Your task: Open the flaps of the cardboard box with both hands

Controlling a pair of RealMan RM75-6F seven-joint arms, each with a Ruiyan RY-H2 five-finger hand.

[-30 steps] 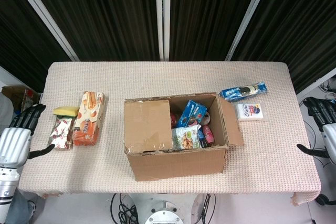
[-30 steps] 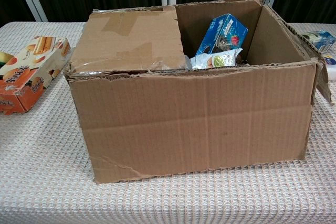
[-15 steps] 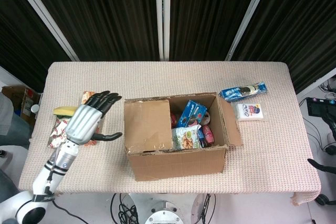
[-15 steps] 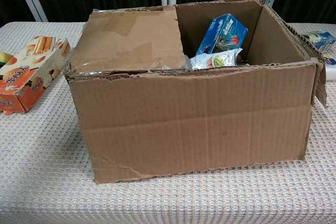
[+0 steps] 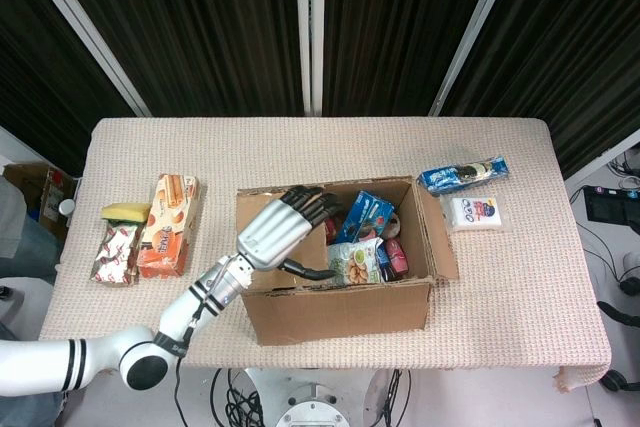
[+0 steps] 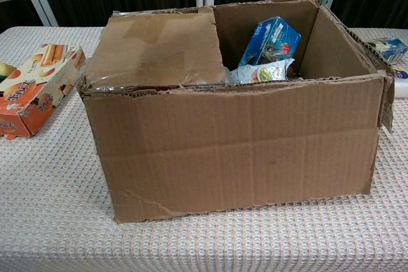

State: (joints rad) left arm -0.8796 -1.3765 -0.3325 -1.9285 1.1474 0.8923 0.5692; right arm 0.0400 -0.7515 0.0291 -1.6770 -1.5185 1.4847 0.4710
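Cardboard box (image 5: 335, 292) sits mid-table on the woven cloth (image 5: 520, 277), one flap (image 6: 156, 46) lying flat over its left half and the right-side flap (image 5: 441, 233) turned outward. Over the flat flap hovers the left hand (image 5: 280, 232), fingers spread apart, holding nothing. Snack packets (image 5: 365, 237) fill the box's uncovered half. The head view barely shows the right hand.

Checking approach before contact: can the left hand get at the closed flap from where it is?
Probably yes. The left hand hovers open above the closed flap, and nothing lies on the flap. It does not touch the flap yet.
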